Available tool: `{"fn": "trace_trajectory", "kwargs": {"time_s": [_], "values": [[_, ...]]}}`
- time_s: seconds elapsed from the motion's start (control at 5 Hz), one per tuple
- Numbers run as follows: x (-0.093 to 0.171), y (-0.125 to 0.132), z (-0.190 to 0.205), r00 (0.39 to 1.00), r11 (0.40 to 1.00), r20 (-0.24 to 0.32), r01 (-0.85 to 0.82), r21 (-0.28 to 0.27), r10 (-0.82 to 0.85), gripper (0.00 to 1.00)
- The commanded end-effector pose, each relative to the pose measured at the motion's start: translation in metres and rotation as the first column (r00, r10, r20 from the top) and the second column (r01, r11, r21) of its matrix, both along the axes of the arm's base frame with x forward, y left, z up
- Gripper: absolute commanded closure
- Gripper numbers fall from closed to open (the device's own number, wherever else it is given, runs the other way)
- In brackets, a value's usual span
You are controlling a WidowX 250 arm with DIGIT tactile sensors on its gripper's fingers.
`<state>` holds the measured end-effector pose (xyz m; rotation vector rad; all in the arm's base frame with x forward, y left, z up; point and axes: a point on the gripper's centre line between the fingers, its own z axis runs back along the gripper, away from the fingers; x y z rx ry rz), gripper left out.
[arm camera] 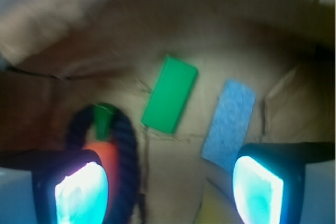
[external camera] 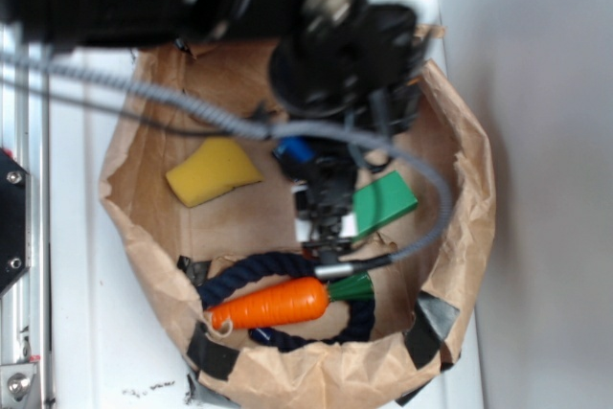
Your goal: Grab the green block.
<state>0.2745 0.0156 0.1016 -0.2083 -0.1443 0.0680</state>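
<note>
Inside the brown paper bag, the green block lies flat on the bag floor, ahead of the gripper and apart from it. The two fingers stand wide apart, holding nothing. A blue sponge lies just right of the block; a dark rope ring and orange carrot lie left.

Smooth matt green block, porous blue sponge, crinkled brown paper bag, twisted navy rope.
</note>
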Motion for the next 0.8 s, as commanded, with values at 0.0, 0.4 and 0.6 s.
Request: {"fn": "trace_trajectory", "kwargs": {"time_s": [0.0,0.4,0.6], "values": [[-0.005,-0.037,-0.013,0.991,0.998,0.132,0.005,0.057,-0.013,0.0],[0.009,-0.052,-0.015,0.993,0.999,0.114,-0.031,0.042,0.026,0.0],[0.018,-0.05,-0.007,0.994,0.997,0.092,-0.068,0.018,0.066,0.0]]}}
